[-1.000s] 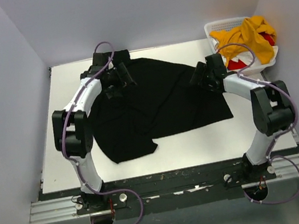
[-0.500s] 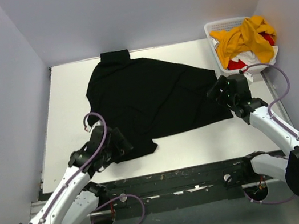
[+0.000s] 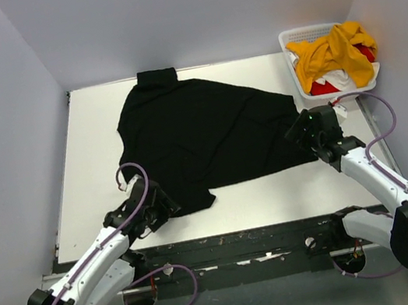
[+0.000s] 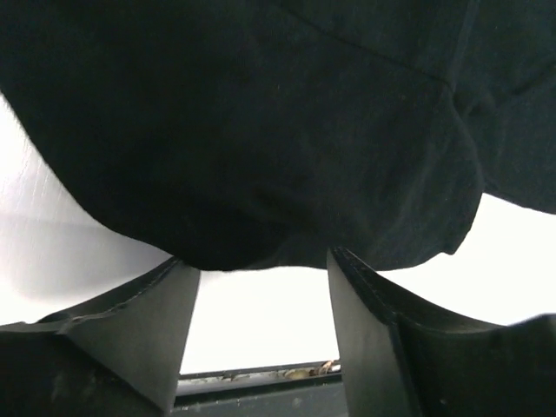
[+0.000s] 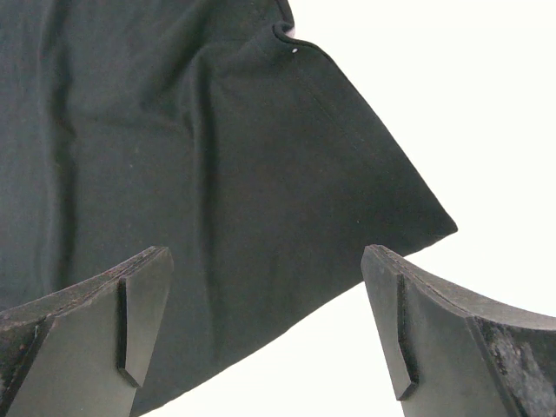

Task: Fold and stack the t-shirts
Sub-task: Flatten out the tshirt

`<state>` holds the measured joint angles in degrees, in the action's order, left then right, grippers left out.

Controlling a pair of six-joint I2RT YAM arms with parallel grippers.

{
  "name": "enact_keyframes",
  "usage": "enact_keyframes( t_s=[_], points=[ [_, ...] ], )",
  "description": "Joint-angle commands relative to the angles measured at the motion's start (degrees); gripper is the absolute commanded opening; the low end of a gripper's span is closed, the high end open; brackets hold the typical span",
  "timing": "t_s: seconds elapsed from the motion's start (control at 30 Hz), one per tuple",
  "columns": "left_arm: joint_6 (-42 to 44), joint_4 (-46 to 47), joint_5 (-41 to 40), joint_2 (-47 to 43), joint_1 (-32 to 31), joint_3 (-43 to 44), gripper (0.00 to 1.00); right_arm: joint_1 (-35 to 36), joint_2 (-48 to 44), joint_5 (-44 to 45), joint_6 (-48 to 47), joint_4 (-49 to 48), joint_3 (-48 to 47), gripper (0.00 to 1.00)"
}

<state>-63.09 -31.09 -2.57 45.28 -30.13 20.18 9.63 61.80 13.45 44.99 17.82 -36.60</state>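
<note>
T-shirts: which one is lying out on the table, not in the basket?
The black t-shirt. It lies spread on the table, while the yellow t-shirt, red t-shirt and white t-shirt sit bunched in the basket.

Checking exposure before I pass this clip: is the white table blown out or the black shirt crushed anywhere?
Top view: evenly lit, table keeps tone. Left wrist view: black shirt nearly featureless, table glaring white. Right wrist view: table blown out, shirt seams readable.
</note>
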Motion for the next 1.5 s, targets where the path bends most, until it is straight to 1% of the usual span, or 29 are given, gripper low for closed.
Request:
enact_keyframes(
  t_s=[0.0,0.07,0.13,0.17,0.27,0.43,0.57,0.67,0.7,0.83,0.97,1.07,1.13,1.23,1.37,1.47],
  points=[
    [-1.25,6.84,-1.42,4.66,-0.15,-1.16,0.55,-0.20,-0.24,3.22,0.02,1.69,1.01,1.00],
    [-0.89,8.45,-1.71,7.07,-0.17,-0.12,0.39,-0.16,0.15,3.58,-0.07,1.59,1.14,1.00],
    [-0.48,8.48,-1.89,9.24,-0.19,1.73,0.07,-0.26,0.53,3.77,-0.14,1.51,1.07,1.00],
    [-0.14,8.12,-1.82,9.84,-0.19,2.83,0.00,-0.21,0.73,3.93,-0.23,1.66,1.04,1.00],
    [1.99,6.56,-0.66,9.83,-0.20,5.95,0.00,-0.28,0.73,4.76,-0.62,2.20,1.00,1.00],
    [4.87,4.01,1.73,6.07,-0.19,10.41,0.00,-0.19,-0.12,6.91,-1.69,4.23,0.88,1.00],
    [7.40,-0.77,-0.44,6.04,-0.10,15.83,0.00,-0.19,-0.35,8.10,-2.10,6.69,0.61,1.00],
    [8.69,-3.44,-1.47,8.76,0.36,19.25,0.00,-0.22,-0.23,8.61,-2.37,8.03,0.60,1.00],
    [9.31,-3.38,-0.65,9.72,0.74,19.97,0.00,-0.23,-0.14,8.83,-2.36,8.47,0.60,1.00],
    [11.53,0.28,2.40,14.82,2.23,22.45,0.00,-0.23,-0.01,9.13,-2.59,9.66,0.76,1.00],
    [13.61,-0.93,2.48,24.71,3.11,28.68,0.00,-0.21,0.87,8.85,-2.77,10.71,0.36,1.00],
    [15.10,-0.08,5.41,30.14,3.33,32.49,0.00,-0.22,1.01,9.05,-2.89,10.85,0.13,1.00],
    [15.78,1.14,6.03,31.72,3.37,33.33,0.00,-0.20,0.95,9.21,-2.76,10.89,0.10,1.00],
    [16.20,1.03,5.10,31.71,3.36,33.30,0.00,-0.13,0.42,10.73,-0.48,12.34,0.25,1.00],
    [16.72,0.60,3.01,28.70,3.32,30.92,0.00,-0.18,-2.17,14.80,4.45,16.71,1.44,1.00],
    [17.73,1.78,3.01,25.62,3.33,28.36,0.00,-0.22,-4.09,14.76,7.21,17.47,3.97,1.00]
  ],
)
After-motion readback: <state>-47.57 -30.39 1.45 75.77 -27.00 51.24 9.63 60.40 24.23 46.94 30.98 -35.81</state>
